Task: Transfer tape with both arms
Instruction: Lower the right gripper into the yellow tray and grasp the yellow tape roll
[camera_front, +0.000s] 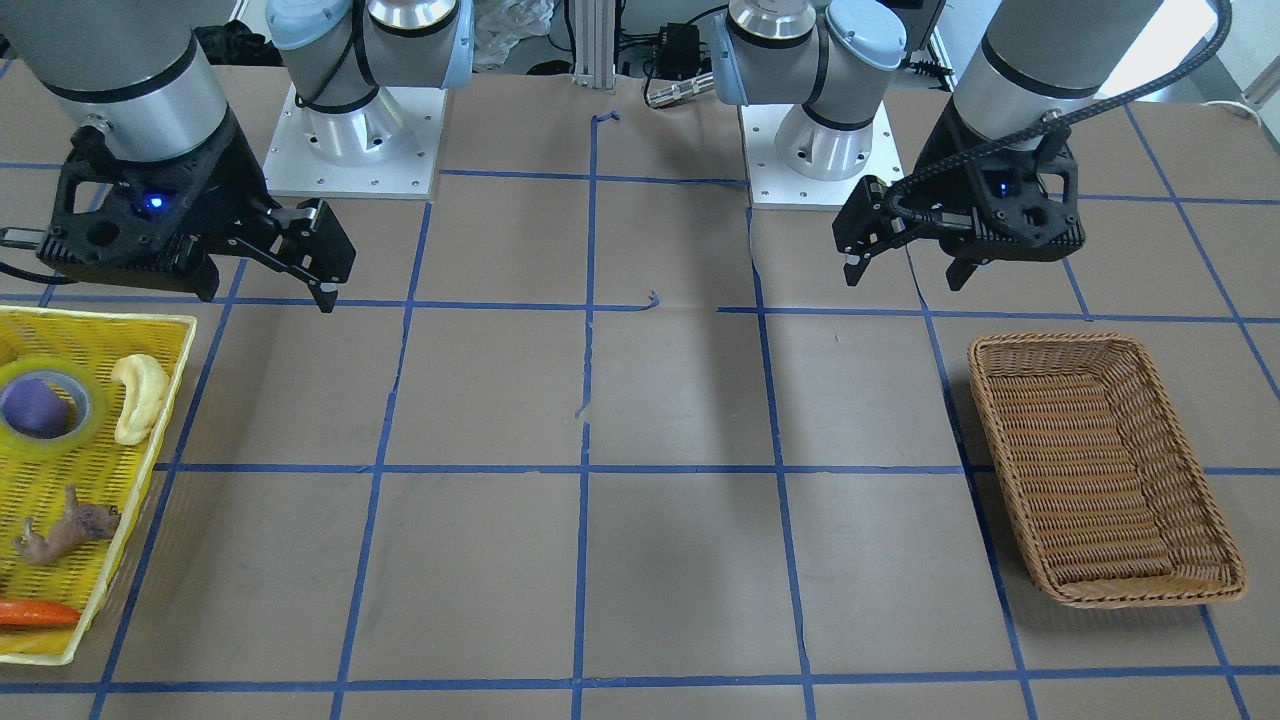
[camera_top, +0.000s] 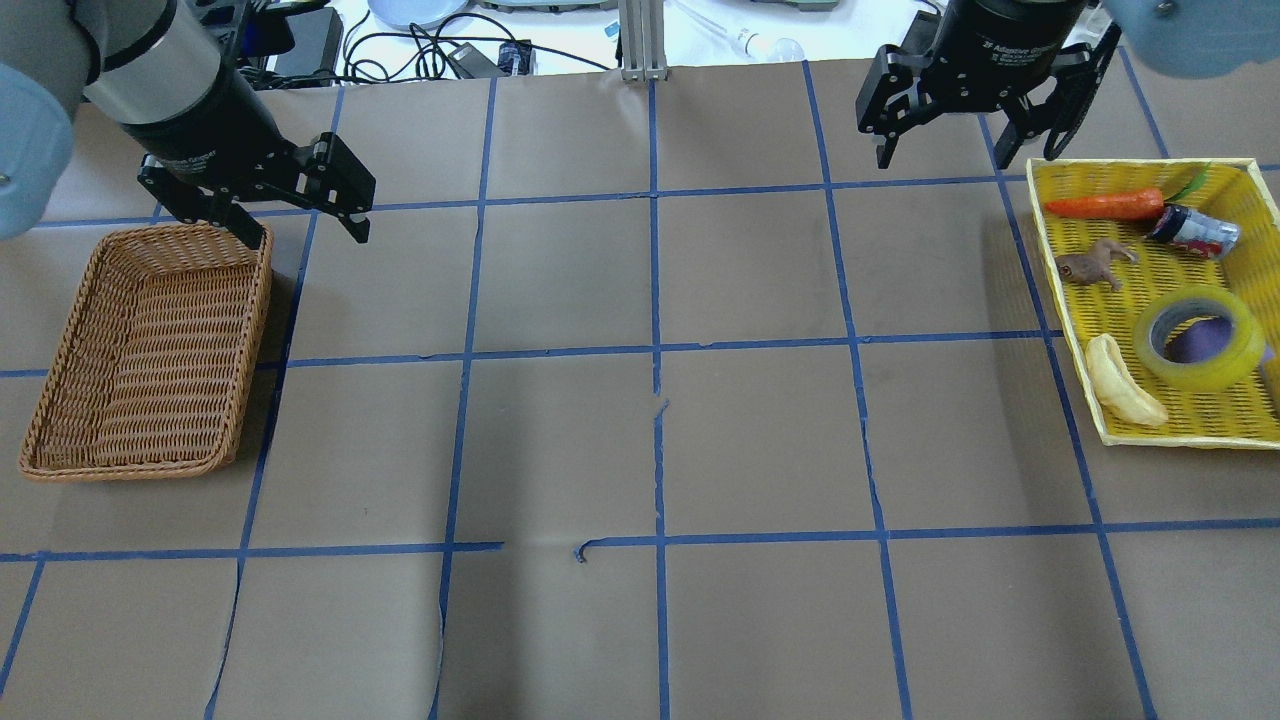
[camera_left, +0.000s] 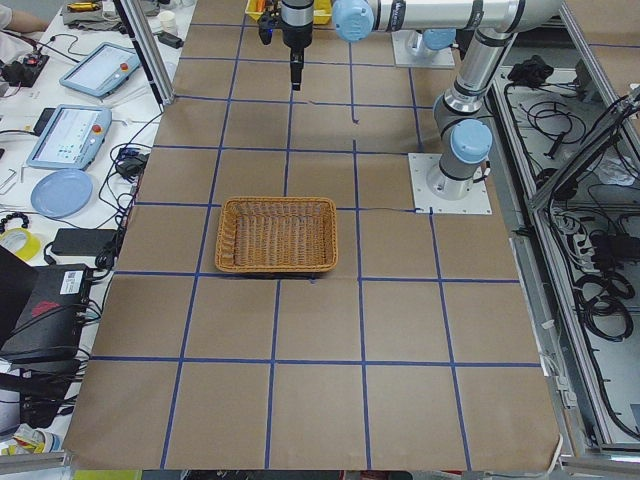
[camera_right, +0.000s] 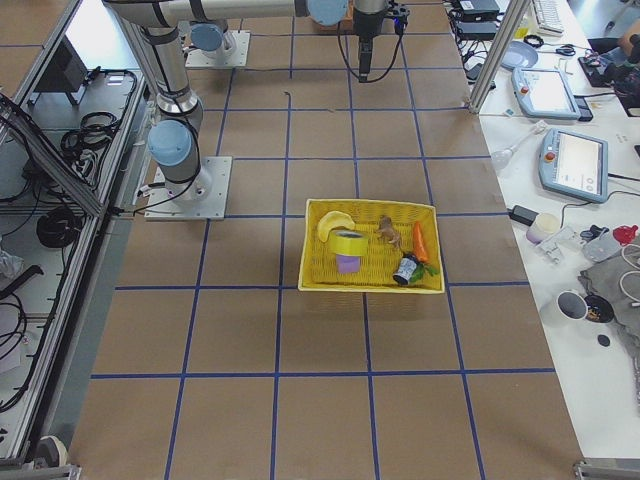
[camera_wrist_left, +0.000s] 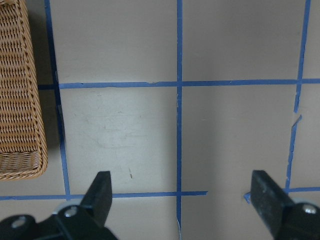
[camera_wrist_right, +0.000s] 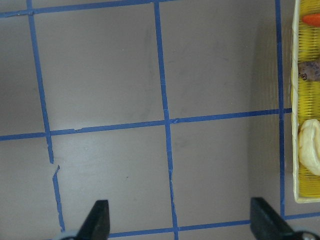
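The yellow tape roll (camera_top: 1246, 345) leans on a purple object in a yellow plastic basket (camera_top: 1140, 166) at the table's right end. It also shows in the front-facing view (camera_front: 90, 410) and the exterior right view (camera_right: 349, 241). My right gripper (camera_top: 967, 156) hangs open and empty above the table, beside the basket's far left corner, apart from the tape; the right wrist view (camera_wrist_right: 181, 220) shows bare table between its fingers. My left gripper (camera_top: 308, 236) is open and empty above the far right corner of a wicker basket (camera_top: 262, 300). Its fingers (camera_wrist_left: 100, 192) are wide apart.
The yellow basket also holds a banana (camera_top: 1122, 382), a carrot (camera_top: 1105, 205), a brown toy animal (camera_top: 1092, 266) and a small can (camera_top: 1192, 230). The wicker basket (camera_front: 1100, 342) holds nothing. Blue tape lines form a grid on the brown table cover.
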